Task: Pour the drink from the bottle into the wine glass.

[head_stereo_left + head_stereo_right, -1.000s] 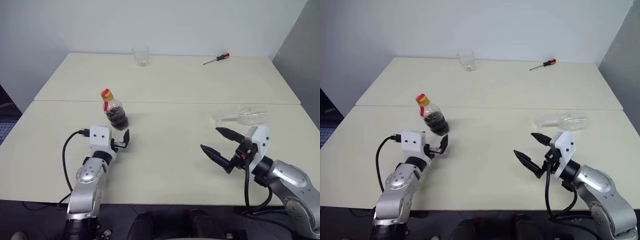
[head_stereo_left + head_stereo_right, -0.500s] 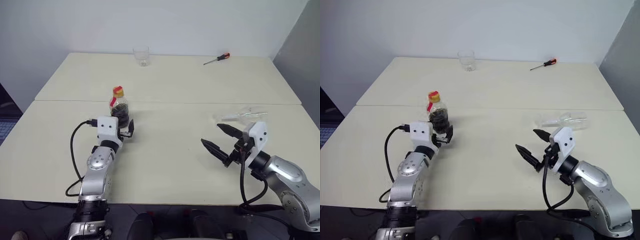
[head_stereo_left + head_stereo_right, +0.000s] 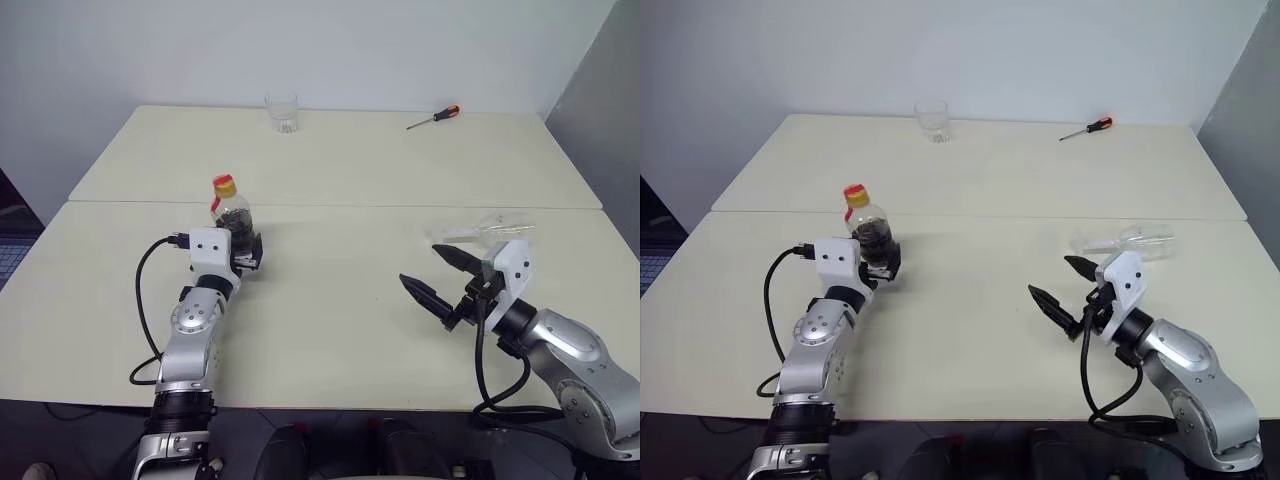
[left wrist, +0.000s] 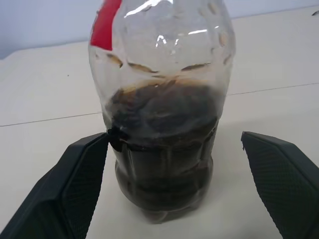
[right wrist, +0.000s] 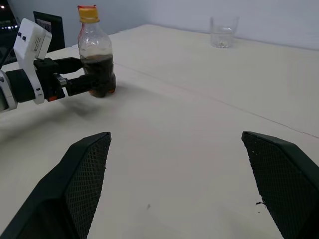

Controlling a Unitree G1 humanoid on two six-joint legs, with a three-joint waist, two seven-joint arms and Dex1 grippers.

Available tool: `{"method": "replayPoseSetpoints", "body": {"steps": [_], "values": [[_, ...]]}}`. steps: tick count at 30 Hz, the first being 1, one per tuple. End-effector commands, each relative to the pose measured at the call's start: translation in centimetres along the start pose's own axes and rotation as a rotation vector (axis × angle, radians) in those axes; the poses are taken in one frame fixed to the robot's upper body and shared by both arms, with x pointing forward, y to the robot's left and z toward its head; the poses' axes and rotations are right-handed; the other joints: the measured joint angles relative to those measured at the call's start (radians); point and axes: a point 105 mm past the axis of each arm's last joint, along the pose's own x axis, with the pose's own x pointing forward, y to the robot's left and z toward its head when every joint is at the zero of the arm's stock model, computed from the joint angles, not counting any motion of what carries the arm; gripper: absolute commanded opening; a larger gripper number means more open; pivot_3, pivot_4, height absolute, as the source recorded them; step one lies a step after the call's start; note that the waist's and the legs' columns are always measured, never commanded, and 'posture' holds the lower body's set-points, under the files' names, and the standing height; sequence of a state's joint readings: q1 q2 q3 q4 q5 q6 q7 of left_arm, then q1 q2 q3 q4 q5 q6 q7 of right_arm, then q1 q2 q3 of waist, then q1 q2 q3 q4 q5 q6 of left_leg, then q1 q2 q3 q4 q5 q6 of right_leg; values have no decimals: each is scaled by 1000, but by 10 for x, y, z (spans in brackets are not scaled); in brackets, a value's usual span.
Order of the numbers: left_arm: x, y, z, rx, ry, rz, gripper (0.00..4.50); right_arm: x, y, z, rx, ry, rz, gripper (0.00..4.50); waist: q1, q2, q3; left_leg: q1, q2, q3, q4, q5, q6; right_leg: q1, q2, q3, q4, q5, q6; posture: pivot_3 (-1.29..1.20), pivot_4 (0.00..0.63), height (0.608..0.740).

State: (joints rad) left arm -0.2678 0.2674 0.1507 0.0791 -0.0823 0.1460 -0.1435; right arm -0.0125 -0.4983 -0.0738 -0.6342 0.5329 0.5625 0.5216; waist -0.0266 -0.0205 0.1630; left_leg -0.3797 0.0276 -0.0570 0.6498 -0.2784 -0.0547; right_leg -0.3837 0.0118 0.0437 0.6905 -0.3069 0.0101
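The right gripper point(image 3: 433, 275) hovers over the near cream tabletop point(image 3: 330, 330), its two tapered, matte black fingers spread wide and holding nothing; their inner faces show a fine cross-hatched grip texture point(image 5: 84, 174). To the left, the left gripper point(image 3: 247, 253) reaches level to the bottle point(image 3: 231, 212), its black fingers apart on either side of the rounded lower body, with a gap visible on the right side in the left wrist view. The bottle stands upright, squat and clear, ribbed plastic with a red-and-yellow cap; the drink point(image 4: 162, 149), almost black with a frothy rim, fills its lower half. Just beyond the right gripper the wine glass point(image 3: 485, 230) lies on its side, thin clear glass. Past a seam between two tables sit a short clear tumbler point(image 3: 282, 111) and a red-handled screwdriver point(image 3: 434, 118).
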Motion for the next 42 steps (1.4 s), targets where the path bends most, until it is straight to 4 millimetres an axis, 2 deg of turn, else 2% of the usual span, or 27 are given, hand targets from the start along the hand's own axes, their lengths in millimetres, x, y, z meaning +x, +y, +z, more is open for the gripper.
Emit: {"method": "replayPoseSetpoints", "body": {"steps": [1, 12, 19, 33, 36, 39, 42], "values": [[-1, 7, 18, 17, -61, 16, 4500, 0, 4, 8, -13, -28, 13, 4487, 0, 0, 0, 0, 0, 0, 0, 0, 0, 0, 0, 0, 0, 0, 0, 0, 150, 740], [9, 16, 26, 25, -78, 39, 4500, 1, 2, 7, -14, -29, 1, 4487, 0, 0, 0, 0, 0, 0, 0, 0, 0, 0, 0, 0, 0, 0, 0, 0, 150, 740], [23, 18, 28, 19, -79, 15, 4500, 0, 2, 7, -13, -27, -11, 4487, 0, 0, 0, 0, 0, 0, 0, 0, 0, 0, 0, -1, 0, 0, 0, 0, 150, 740], [47, 17, 20, -4, -64, -61, 4500, -4, 4, 6, -7, -22, -41, 4487, -1, 0, 0, 0, -1, 0, 0, 0, 0, 0, 0, -1, 0, 0, 0, 0, 150, 740], [48, 14, 21, -13, -81, -84, 3889, -5, 4, 6, -6, -20, -47, 4500, -1, 0, 0, 0, 0, 0, 0, 0, 0, 0, 0, -1, 0, 0, 0, 0, 150, 740], [48, 13, 20, -8, -81, -86, 2972, -5, 4, 6, -5, -20, -51, 4500, -1, 0, 0, -1, 0, 0, 1, 0, 0, 0, 0, -1, 0, 0, 0, 0, 150, 740], [48, 13, 21, -8, -82, -86, 2487, -5, 3, 6, -3, -21, -54, 4500, -1, 0, 0, -1, 0, 0, 1, 0, 0, 0, 0, -1, 0, 0, 0, 0, 150, 740]]}}
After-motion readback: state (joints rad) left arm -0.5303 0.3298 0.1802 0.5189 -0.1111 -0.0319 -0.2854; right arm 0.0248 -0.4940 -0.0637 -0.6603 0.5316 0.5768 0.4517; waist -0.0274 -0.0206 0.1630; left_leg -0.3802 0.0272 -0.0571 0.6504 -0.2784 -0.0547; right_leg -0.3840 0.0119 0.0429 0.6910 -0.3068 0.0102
